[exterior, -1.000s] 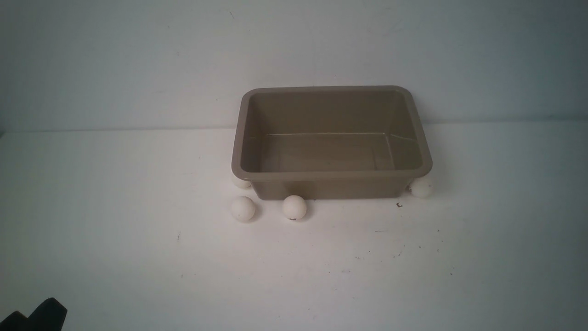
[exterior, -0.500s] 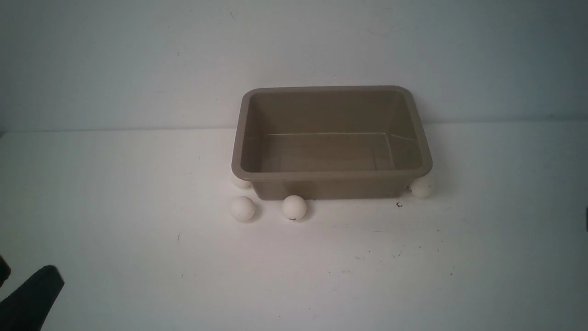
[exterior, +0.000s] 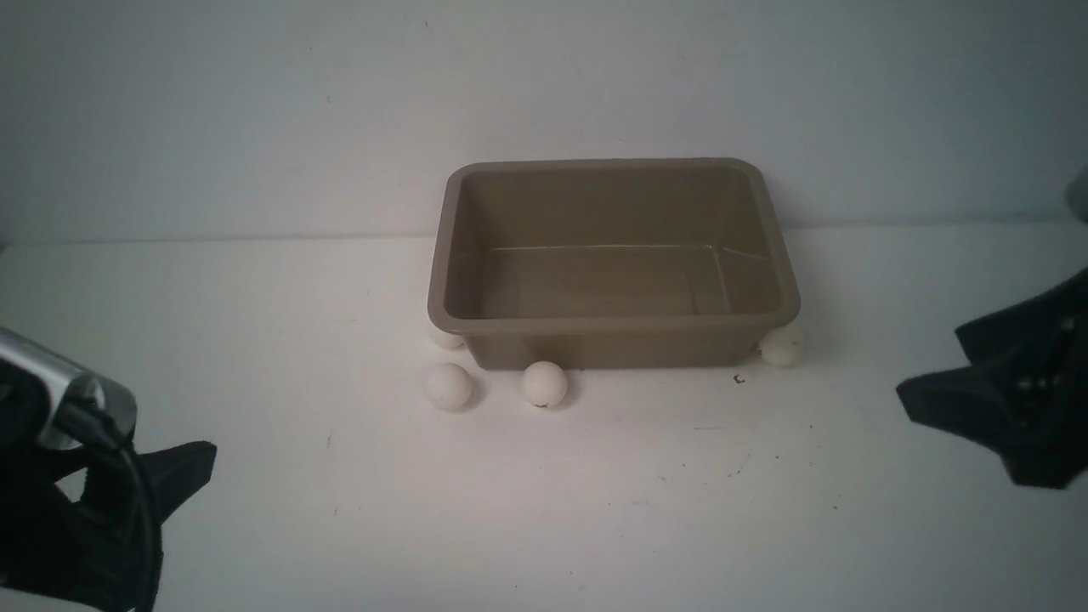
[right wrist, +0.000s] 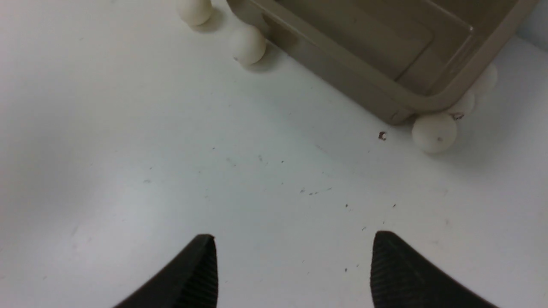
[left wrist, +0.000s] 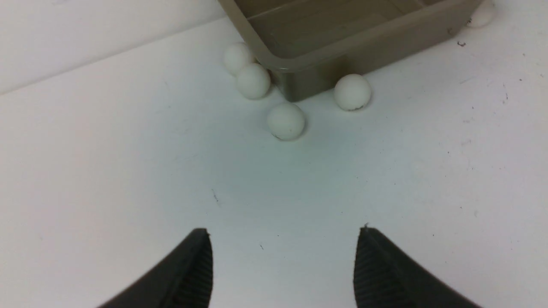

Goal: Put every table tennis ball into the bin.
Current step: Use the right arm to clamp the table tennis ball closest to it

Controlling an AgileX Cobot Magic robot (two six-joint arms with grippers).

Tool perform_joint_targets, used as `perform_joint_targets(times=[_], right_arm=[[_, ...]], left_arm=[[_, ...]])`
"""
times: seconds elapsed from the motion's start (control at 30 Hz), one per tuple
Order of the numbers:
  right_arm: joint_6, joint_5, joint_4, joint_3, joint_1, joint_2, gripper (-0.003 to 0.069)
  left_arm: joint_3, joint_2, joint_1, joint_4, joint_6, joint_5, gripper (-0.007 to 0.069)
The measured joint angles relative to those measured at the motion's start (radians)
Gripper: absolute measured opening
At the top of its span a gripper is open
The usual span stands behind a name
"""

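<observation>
The taupe bin point(exterior: 612, 340) stands mid-table with nothing inside. Several white table tennis balls lie against its outside. Two balls point(exterior: 449, 386) point(exterior: 544, 382) sit in front of its near-left corner, one point(exterior: 444, 337) shows half under the left rim, and one point(exterior: 780, 346) sits at the near-right corner. The left wrist view shows the left-side balls point(left wrist: 286, 121) and the bin point(left wrist: 325, 55). The right wrist view shows the corner ball point(right wrist: 433, 132) and the bin point(right wrist: 342, 72). My left gripper point(exterior: 170, 484) point(left wrist: 284, 231) and my right gripper point(exterior: 928, 364) point(right wrist: 295, 235) are open and empty, well short of the balls.
A white table point(exterior: 544, 510) with small dark specks carries everything, and a pale wall point(exterior: 255, 127) rises behind the bin. A dark speck point(exterior: 738, 379) lies near the bin's near-right corner.
Both arms have come into the front view. The left gripper has risen from the bottom-left corner and the right has entered from the right edge. The bin and balls have not moved.
</observation>
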Motion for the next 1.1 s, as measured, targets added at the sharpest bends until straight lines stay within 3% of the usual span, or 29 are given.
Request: perform_joint_targets(times=[0.2,0.37,1.1], right_arm=[[-0.031,-0.075,-0.002,-0.013,0.017,0.162,0.0440],[-0.035,-0.146,-0.005,-0.063,0.017,0.311,0.0441],[0.012,-0.387,-0.131,-0.236,0.017,0.769,0.0441]], left_arm=[[-0.023,0.109,0.000,-0.175,0.219,0.001,0.0516],[-0.037,0.133,0.000,-0.303,0.312,-0.011,0.0573],[-0.037,0.136,0.000,-0.346,0.330,0.001,0.0576]])
